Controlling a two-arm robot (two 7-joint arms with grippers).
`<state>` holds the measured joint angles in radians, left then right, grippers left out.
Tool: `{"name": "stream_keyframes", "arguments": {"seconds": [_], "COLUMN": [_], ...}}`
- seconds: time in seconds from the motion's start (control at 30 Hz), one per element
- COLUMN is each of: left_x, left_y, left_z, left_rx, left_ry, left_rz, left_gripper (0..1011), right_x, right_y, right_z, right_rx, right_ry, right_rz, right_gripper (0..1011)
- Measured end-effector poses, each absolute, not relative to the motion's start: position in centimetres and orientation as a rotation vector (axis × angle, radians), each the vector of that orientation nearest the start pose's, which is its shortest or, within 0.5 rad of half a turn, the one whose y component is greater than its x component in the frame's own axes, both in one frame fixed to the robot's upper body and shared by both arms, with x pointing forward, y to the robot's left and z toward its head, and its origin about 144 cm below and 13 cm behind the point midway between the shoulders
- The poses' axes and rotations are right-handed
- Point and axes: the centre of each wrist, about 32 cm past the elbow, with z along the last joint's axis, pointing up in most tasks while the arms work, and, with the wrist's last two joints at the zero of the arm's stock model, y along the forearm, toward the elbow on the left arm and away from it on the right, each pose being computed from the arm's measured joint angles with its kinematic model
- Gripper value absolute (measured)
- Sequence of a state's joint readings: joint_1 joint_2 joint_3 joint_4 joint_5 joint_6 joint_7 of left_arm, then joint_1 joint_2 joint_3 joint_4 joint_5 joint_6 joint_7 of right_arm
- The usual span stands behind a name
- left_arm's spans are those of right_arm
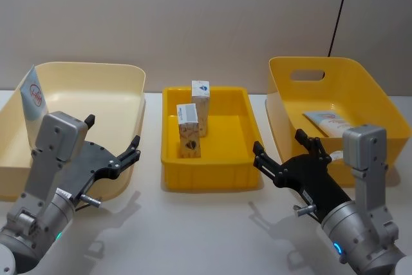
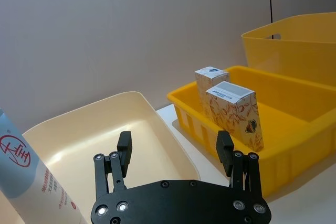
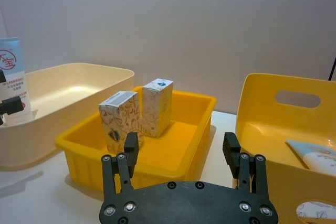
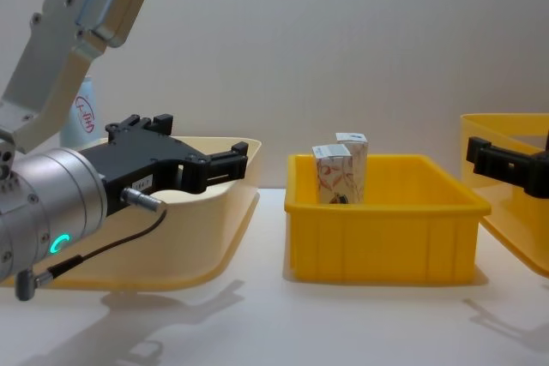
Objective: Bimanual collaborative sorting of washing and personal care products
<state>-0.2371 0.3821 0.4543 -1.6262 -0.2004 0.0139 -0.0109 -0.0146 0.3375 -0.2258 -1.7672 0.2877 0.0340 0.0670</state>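
A: Where are the cartons (image 1: 193,120) found?

B: Upright, side by side in the middle bin (image 1: 209,178); one tube (image 1: 32,98) leans in the cream bin (image 1: 122,75), another tube (image 1: 328,122) lies in the right bin (image 1: 283,75).

A: How should a carton be taken?

B: Light, crushable card is judged; the flat sides should be pinched gently. Left gripper (image 1: 116,149) and right gripper (image 1: 283,152) are spread, nothing held.

I have three bins lined up on the white table (image 1: 212,236): a wide cream bin (image 1: 122,82) on the left, a low yellow tray (image 1: 206,175) in the middle, and a deeper yellow bin (image 1: 360,78) with a handle slot on the right. The cream bin and the tray sit close together. Behind them I see a plain wall (image 1: 193,11), with a thin dark cable (image 1: 340,8) running down it above the right bin.
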Motion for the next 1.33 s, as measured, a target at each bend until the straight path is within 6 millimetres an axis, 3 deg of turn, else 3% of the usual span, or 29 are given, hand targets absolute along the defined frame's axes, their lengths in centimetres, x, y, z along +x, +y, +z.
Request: {"name": "stream_keyframes", "arguments": {"seconds": [1.33], "left_x": [49.2], "left_y": [19.84], "left_z": [120.44], "left_rx": [0.061], "left_ry": [-0.268], "left_rz": [1.124], "left_gripper": [1003], "right_x": [44.33], "right_y": [-23.71], "right_z": [118.87], "right_rx": [0.026], "right_ry": [-0.075], "right_rz": [-1.23], "right_gripper": [1001]}}
